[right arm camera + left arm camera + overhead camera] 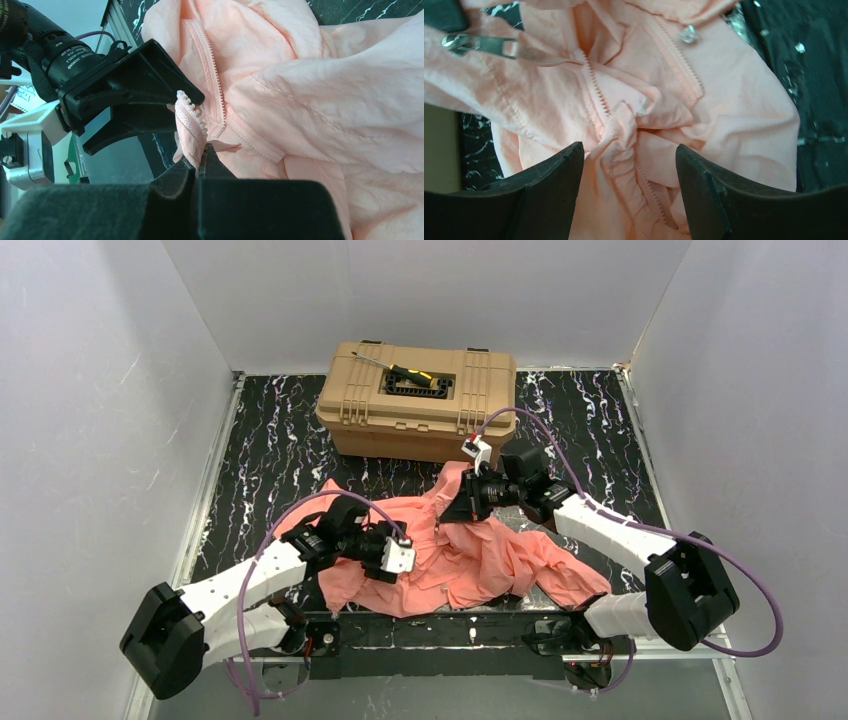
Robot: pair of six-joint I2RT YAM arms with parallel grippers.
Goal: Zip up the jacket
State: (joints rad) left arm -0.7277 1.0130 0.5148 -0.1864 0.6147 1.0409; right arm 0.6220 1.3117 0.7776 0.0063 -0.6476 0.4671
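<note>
The salmon-pink jacket [480, 560] lies crumpled on the black marbled table [270, 460] between both arms. My right gripper [452, 510] is shut on an end of the jacket's zipper tape [192, 122] and holds it lifted; my right gripper's tips [202, 159] pinch the tape. My left gripper [408, 543] is open, hovering over the jacket front, with a gathered fold and a zipper track [596, 92] between its fingers [559, 170]. It shows open in the right wrist view [150, 100], just left of the held tape. A silver zipper pull [479, 44] shows at the upper left of the left wrist view.
A tan toolbox [420, 400] with a black-and-yellow tool [420, 380] on its lid stands at the back of the table, just behind the jacket. White walls enclose the table on three sides. Purple cables loop off both arms.
</note>
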